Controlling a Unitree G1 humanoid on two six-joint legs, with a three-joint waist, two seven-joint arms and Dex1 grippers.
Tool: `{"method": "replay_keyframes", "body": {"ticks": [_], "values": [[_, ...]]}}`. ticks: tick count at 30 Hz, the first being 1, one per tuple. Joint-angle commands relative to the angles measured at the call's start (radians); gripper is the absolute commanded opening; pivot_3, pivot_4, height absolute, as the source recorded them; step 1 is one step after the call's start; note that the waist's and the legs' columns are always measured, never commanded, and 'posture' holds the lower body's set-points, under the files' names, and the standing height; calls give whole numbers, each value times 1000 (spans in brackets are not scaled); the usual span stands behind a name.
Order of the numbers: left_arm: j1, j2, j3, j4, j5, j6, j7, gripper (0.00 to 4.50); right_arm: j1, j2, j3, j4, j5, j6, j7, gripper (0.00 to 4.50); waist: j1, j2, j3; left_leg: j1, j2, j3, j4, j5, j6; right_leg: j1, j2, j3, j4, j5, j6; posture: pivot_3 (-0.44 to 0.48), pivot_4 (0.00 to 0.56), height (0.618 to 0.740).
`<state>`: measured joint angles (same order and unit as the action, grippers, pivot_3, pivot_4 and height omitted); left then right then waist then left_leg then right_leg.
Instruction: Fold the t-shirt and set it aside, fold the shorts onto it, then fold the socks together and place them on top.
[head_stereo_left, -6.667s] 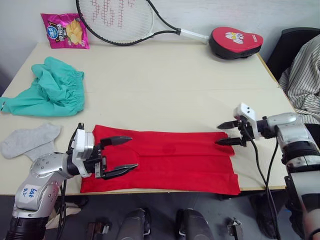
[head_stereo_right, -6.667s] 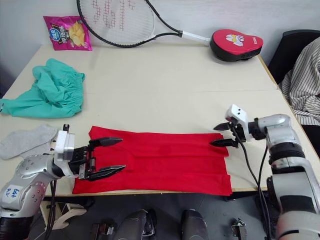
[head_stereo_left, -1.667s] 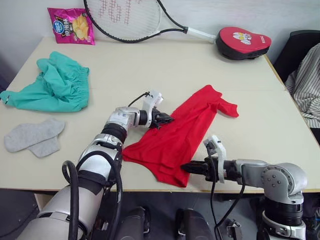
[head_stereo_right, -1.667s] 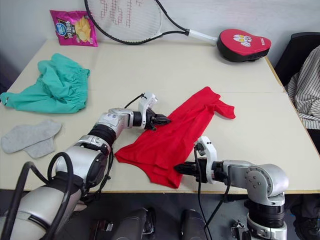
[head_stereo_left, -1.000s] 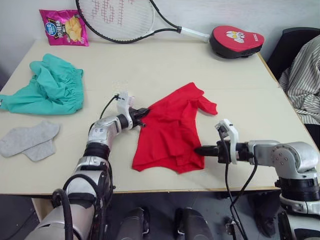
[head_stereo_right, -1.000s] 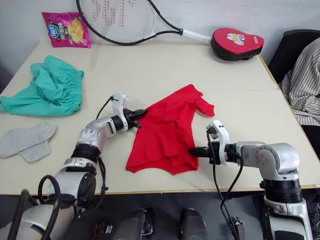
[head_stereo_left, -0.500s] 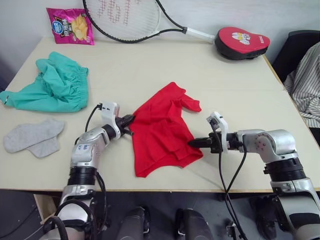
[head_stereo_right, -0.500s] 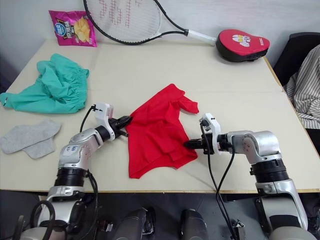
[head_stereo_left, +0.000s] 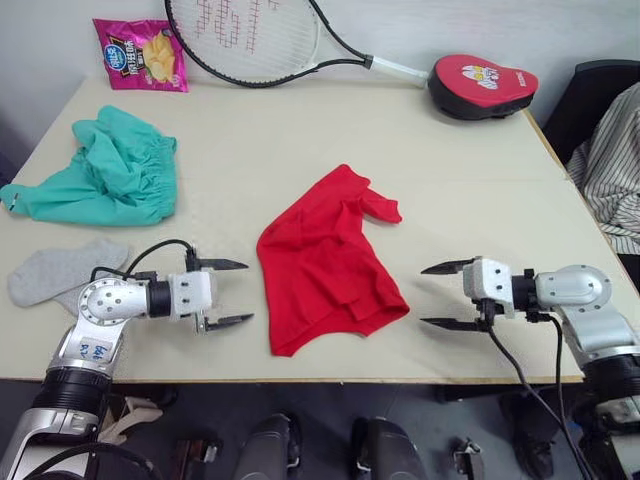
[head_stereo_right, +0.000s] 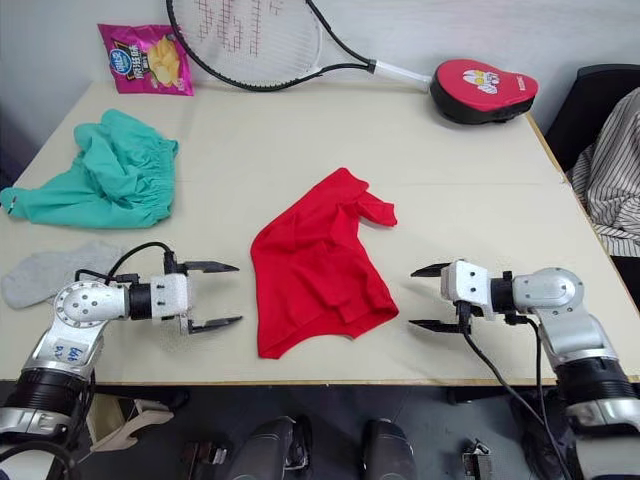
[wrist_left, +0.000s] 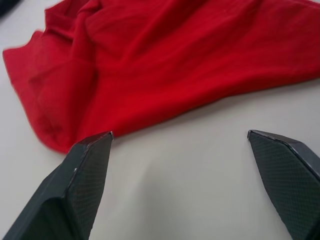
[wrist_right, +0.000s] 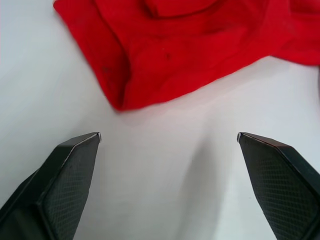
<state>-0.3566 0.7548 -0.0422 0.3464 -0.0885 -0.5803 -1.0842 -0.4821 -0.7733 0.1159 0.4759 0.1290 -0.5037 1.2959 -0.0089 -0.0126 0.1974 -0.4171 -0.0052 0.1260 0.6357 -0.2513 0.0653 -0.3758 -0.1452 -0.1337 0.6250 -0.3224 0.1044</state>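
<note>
While the t-shirt (head_stereo_left: 325, 262) lies crumpled mid-table, you're on its fold: left gripper (head_stereo_left: 222, 292) and right gripper (head_stereo_left: 447, 296) flank it, both spread and empty. Next, pinch a hem and square it.

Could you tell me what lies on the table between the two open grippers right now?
The t-shirt lies crumpled between the left gripper and the right gripper, touching neither. The left eye view shows a bare strip of table on each side of it.
</note>
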Motion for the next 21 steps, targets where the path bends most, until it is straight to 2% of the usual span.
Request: {"method": "replay_keyframes", "body": {"ticks": [1,4,10,21], "values": [[-57,-31,-75,107,117,-226,28,4463,-107,61,66,201,-139,-356,-49,4500,-5,0,0,2,0,1,0,0,0,2,0,0,0,0,0,0,150,740],[-125,-47,-113,217,199,-381,73,4463,-191,101,107,364,-237,-546,-117,4500,-15,-1,-1,17,0,-1,-4,-3,-4,17,-1,-1,-5,0,0,0,150,740],[-215,-78,-161,364,281,-563,168,4463,-297,130,169,571,-394,-721,-290,4500,-20,-1,-6,27,0,-2,-5,-4,-5,25,-2,1,-3,0,0,0,150,740],[-221,-76,-257,436,276,-686,210,4463,-349,143,287,668,-557,-874,-472,4500,-28,0,-15,30,0,-2,-6,-5,-6,28,-2,2,-3,-1,-2,0,150,740]]}}
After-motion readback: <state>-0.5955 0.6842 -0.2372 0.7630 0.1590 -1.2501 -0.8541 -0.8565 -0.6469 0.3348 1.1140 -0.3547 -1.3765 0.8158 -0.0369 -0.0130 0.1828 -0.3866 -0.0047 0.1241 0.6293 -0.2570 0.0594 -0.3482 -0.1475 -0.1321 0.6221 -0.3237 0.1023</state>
